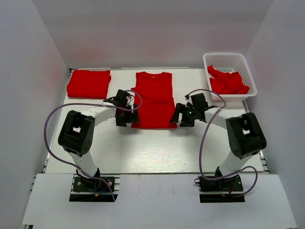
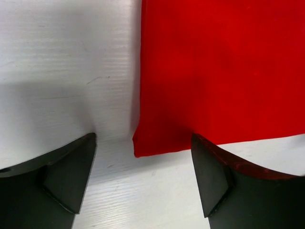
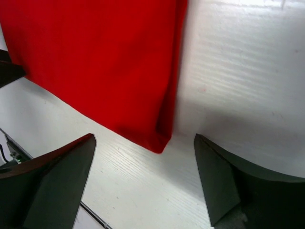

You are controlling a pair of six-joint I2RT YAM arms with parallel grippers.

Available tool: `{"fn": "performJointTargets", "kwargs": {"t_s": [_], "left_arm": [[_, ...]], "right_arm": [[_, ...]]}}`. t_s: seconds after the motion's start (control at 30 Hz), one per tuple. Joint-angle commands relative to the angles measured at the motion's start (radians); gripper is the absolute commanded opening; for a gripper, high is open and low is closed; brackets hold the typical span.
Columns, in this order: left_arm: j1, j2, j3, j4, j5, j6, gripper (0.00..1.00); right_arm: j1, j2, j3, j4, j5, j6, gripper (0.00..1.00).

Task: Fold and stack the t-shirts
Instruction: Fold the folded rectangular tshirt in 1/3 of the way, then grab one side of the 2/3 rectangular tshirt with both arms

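Observation:
One red t-shirt (image 1: pixel 153 100) lies flat in the middle of the table, sleeves folded in, collar to the back. My left gripper (image 1: pixel 125 114) stands open at its near left corner, and in the left wrist view the corner of the t-shirt (image 2: pixel 224 71) lies between the spread fingers of the left gripper (image 2: pixel 143 160). At the near right corner my right gripper (image 1: pixel 183 116) is open too. In the right wrist view that corner of the t-shirt (image 3: pixel 95 62) sits between the fingers of the right gripper (image 3: pixel 144 152). Neither gripper holds cloth.
A folded red t-shirt (image 1: pixel 88 83) rests at the back left. A white lattice basket (image 1: pixel 228 56) at the back right holds crumpled red t-shirts (image 1: pixel 228 82). White walls close in the table on three sides.

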Motion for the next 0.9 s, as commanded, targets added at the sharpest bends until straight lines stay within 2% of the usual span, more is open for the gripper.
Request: {"fn": "performJointTargets", "kwargs": {"t_s": [0.0, 0.17, 0.2, 0.23, 0.3, 0.33, 0.4, 0.43, 0.47, 0.5, 0.53, 0.57, 0.73, 0.87], "left_arm": [[-0.010, 0.012, -0.016, 0.042, 0.028, 0.007, 0.90], [-0.019, 0.021, -0.069, 0.073, 0.058, 0.007, 0.76], [-0.019, 0.021, -0.083, 0.085, 0.058, 0.007, 0.73], [-0.028, 0.021, -0.095, 0.096, 0.058, -0.003, 0.64], [-0.028, 0.021, -0.124, 0.129, 0.069, -0.020, 0.57], [-0.028, 0.021, -0.134, 0.140, 0.069, -0.029, 0.49], [-0.037, 0.021, -0.144, 0.160, 0.090, -0.029, 0.42], [-0.037, 0.021, -0.144, 0.160, 0.091, -0.029, 0.35], [-0.037, 0.021, -0.144, 0.160, 0.091, -0.038, 0.33], [-0.037, 0.021, -0.144, 0.160, 0.091, -0.038, 0.27], [-0.037, 0.021, -0.144, 0.160, 0.091, -0.038, 0.16], [-0.046, 0.021, -0.144, 0.149, 0.091, -0.038, 0.00], [-0.056, -0.086, -0.166, 0.061, 0.055, -0.038, 0.00], [-0.065, -0.273, -0.245, -0.016, 0.097, -0.038, 0.00]], "right_arm": [[0.004, 0.047, -0.002, 0.067, -0.052, 0.020, 0.86], [0.006, 0.064, -0.034, 0.099, -0.083, 0.041, 0.73], [0.006, 0.067, -0.036, 0.095, -0.083, 0.043, 0.67], [0.007, 0.059, -0.045, 0.098, -0.083, 0.046, 0.59], [0.007, 0.055, -0.072, 0.136, -0.075, 0.067, 0.53], [0.010, 0.041, -0.076, 0.136, -0.074, 0.067, 0.47], [0.007, 0.035, -0.076, 0.122, -0.060, 0.064, 0.41], [0.007, 0.030, -0.077, 0.119, -0.049, 0.058, 0.37], [0.009, 0.027, -0.076, 0.119, -0.044, 0.058, 0.25], [0.007, 0.023, -0.074, 0.119, -0.040, 0.053, 0.17], [0.009, 0.021, -0.074, 0.119, -0.035, 0.052, 0.09], [0.007, 0.013, -0.073, 0.119, -0.037, 0.055, 0.00], [0.014, -0.059, -0.089, 0.014, -0.018, 0.018, 0.00], [0.020, -0.243, -0.140, -0.104, 0.025, 0.010, 0.00]]}}
